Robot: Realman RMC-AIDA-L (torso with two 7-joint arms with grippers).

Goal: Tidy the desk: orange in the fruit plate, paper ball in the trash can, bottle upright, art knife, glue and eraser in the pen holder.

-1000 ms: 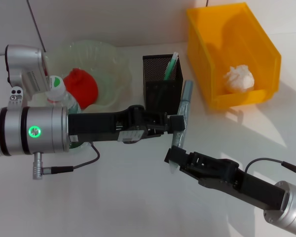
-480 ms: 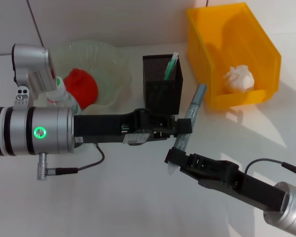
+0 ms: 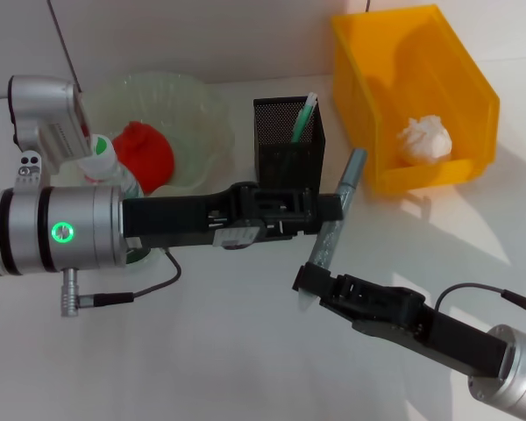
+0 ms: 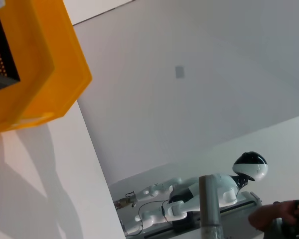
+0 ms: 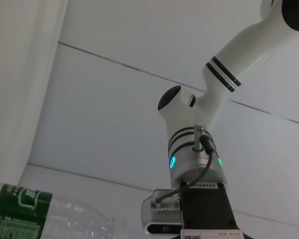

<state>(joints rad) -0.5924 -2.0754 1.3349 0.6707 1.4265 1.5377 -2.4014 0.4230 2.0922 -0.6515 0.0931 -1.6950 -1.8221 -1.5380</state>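
Bottle (image 3: 105,167): upright far left of the left claw, behind its arm; we count that step done.
Orange (image 3: 145,153): in the plate (image 3: 197,105), left of the claw.
Left claw (image 3: 331,213): letting go of the knife (image 3: 335,210), tilted; we judge it bound for the holder.
Holder (image 3: 285,145): just behind the claw.
Right claw (image 3: 305,282): closed on the knife's lower end.
Paper ball (image 3: 425,139): in the bin (image 3: 368,96), right.

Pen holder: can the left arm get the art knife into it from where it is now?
Probably not. The left gripper is letting go of the art knife just beside the pen holder, whose top is open with only a green pen inside. The right gripper has closed on the knife's lower end.
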